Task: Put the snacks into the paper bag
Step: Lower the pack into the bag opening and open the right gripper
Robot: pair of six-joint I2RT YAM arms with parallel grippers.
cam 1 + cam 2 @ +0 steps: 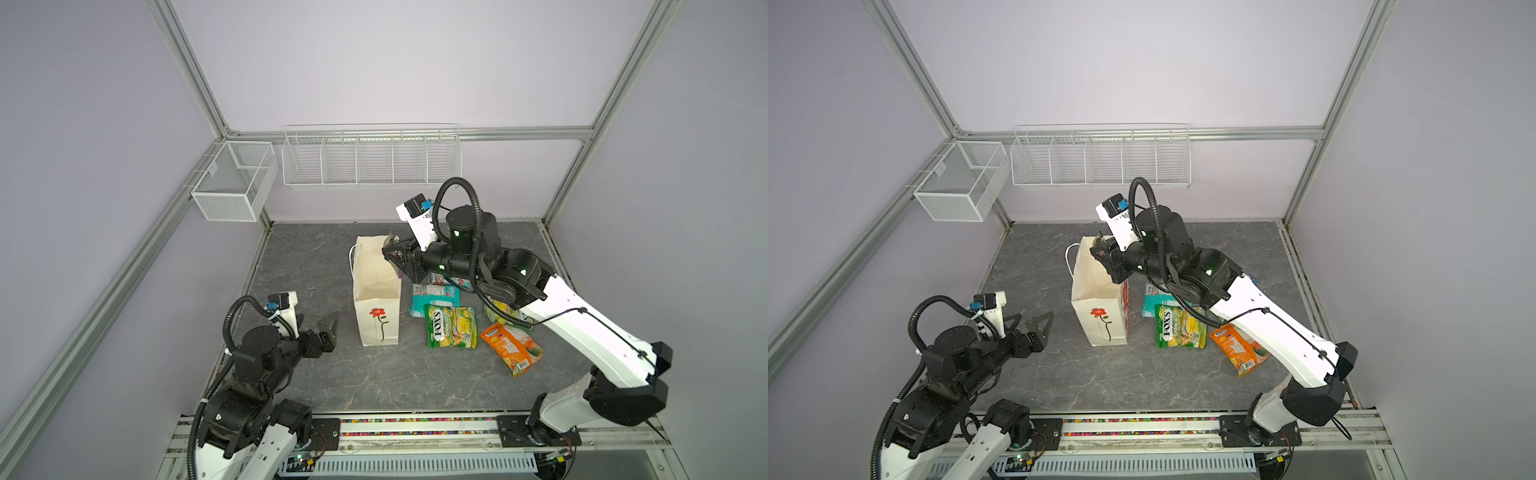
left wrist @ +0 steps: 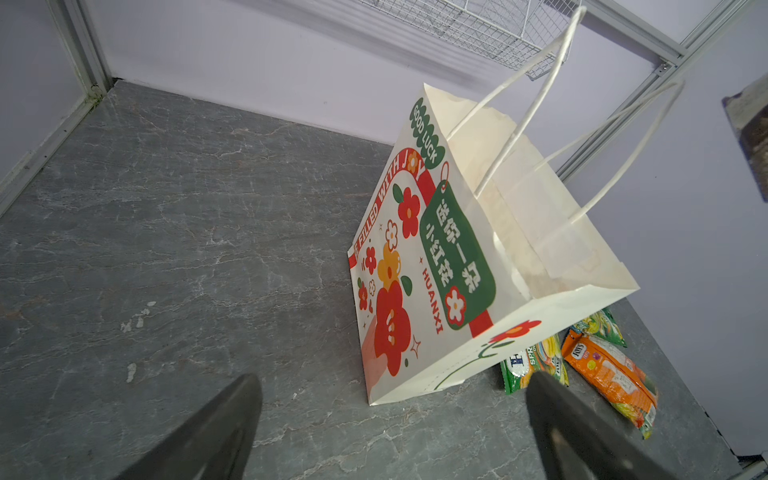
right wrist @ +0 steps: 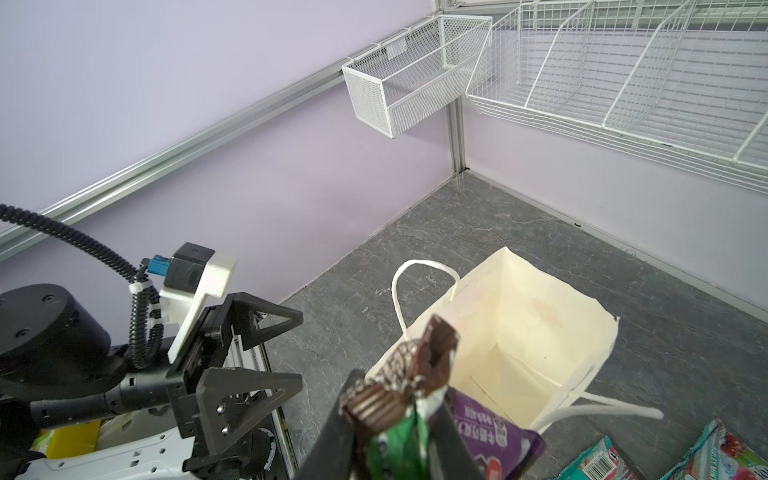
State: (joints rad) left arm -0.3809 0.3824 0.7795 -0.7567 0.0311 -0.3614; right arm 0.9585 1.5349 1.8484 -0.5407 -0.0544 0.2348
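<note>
The cream paper bag stands upright and open mid-table, its flower print and green label facing the left wrist view. My right gripper hovers at the bag's far right rim, shut on a crumpled dark brown snack packet with green and purple parts. The bag's inside looks bare. On the table right of the bag lie a teal packet, a green-yellow FOX'S packet and an orange packet; my right arm partly covers others. My left gripper is open and holds nothing, left of the bag.
A white mesh basket hangs on the left wall rail and a long wire rack on the back wall. The bag's cord handles stick up. Bare grey table lies in front of the bag.
</note>
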